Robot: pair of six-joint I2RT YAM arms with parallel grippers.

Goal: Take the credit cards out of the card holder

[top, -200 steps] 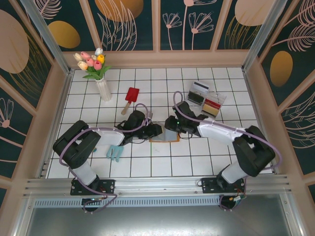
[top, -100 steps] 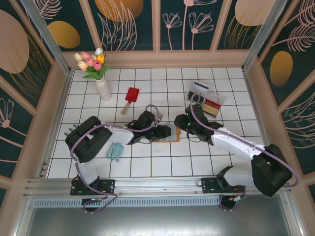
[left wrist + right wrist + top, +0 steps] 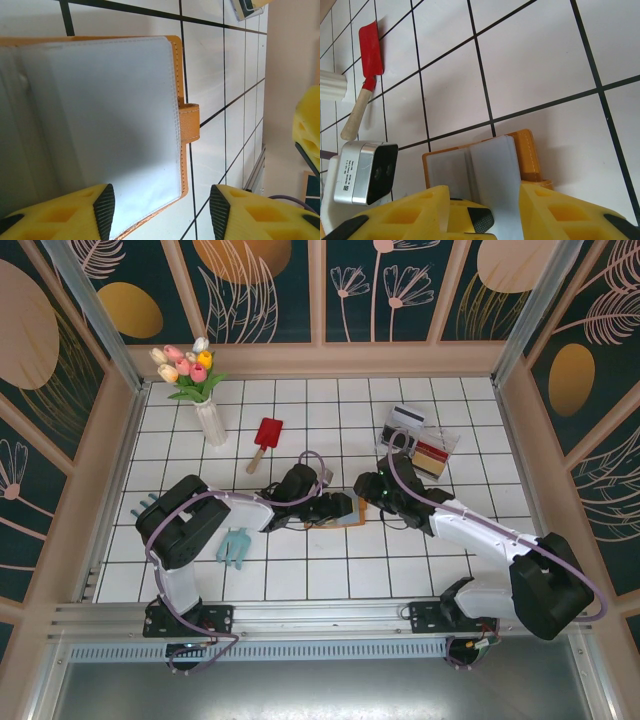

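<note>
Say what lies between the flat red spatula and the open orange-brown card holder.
Bare white tiles in the right wrist view; from above, the left arm overhangs.

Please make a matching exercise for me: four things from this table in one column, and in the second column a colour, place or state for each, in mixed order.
Column one:
1. card holder
2. spatula
3. vase
4. clear tray

Column two:
a. at the far right
b. red blade, wooden handle
c. lying open, orange-brown edge
d. white, holding tulips, far left

Pairs: 1-c, 2-b, 3-d, 4-a
</note>
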